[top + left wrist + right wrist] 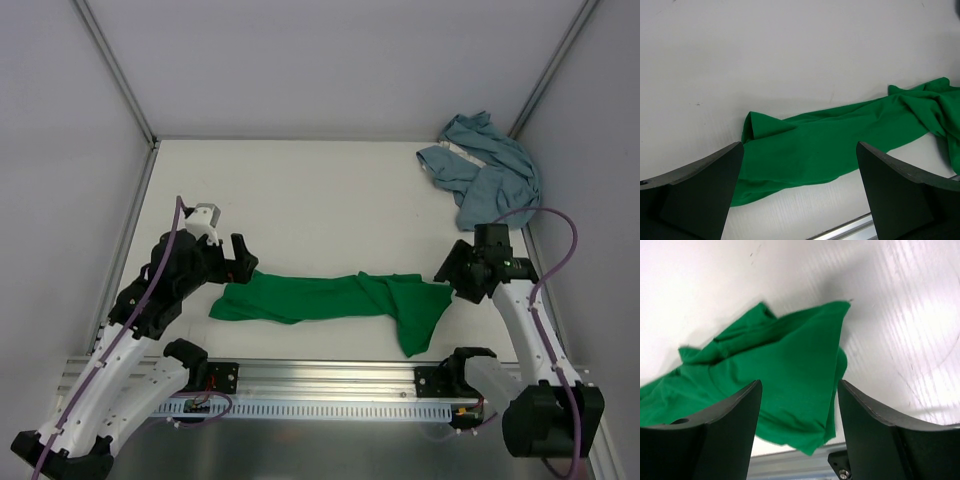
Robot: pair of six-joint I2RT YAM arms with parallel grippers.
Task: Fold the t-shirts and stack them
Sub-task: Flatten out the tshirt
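The bright green t-shirt (330, 297) lies bunched into a long crumpled strip across the near part of the white table (300, 190), its right end folded down toward the front rail. My left gripper (240, 262) hovers open over the strip's left end. In the left wrist view the green cloth (840, 130) lies flat below the wide-apart fingers (705, 185). My right gripper (447, 272) is open above the right end. There the green shirt (780, 355) shows between the fingers (725, 430), lying loose, not gripped. The blue-grey t-shirt (485, 170) sits crumpled in the far right corner.
An aluminium rail (330, 380) carrying both arm bases runs along the table's near edge. Grey enclosure walls with metal corner posts (118, 75) close the table at the left, back and right.
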